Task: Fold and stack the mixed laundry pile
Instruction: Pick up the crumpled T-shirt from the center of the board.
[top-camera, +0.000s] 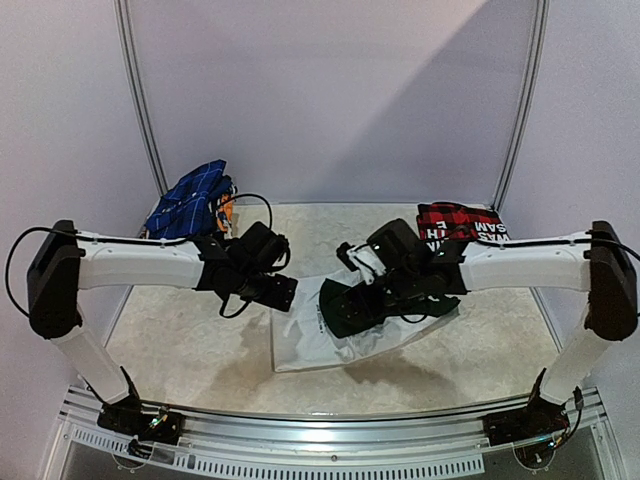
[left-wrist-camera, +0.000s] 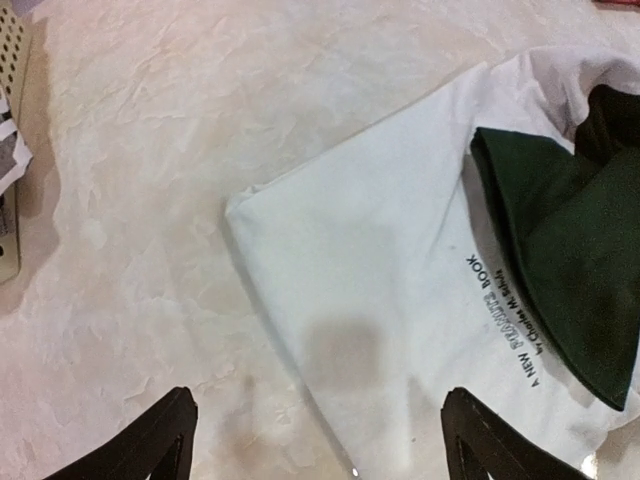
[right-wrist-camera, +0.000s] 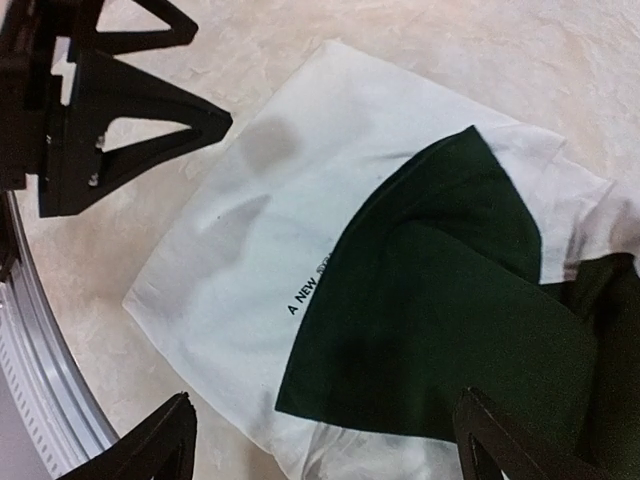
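Note:
A white T-shirt (top-camera: 305, 345) with a dark green sleeve (right-wrist-camera: 440, 300) lies partly folded in the middle of the table. My left gripper (left-wrist-camera: 318, 440) hovers open over its left folded edge (left-wrist-camera: 250, 215), holding nothing. My right gripper (right-wrist-camera: 325, 440) hangs open above the green sleeve and the white cloth (right-wrist-camera: 240, 240), also holding nothing. Seen from above, the left gripper (top-camera: 285, 295) and the right gripper (top-camera: 335, 305) sit close together over the shirt. A red-and-black plaid shirt (top-camera: 455, 222) with white lettering lies folded at the back right. A blue checked cloth (top-camera: 190, 200) is heaped at the back left.
A white lattice basket (left-wrist-camera: 12, 60) stands at the back left, under the blue cloth, with something orange (top-camera: 228, 212) beside it. A metal rail (top-camera: 320, 440) runs along the near table edge. Two straight poles (top-camera: 140, 100) rise behind the table.

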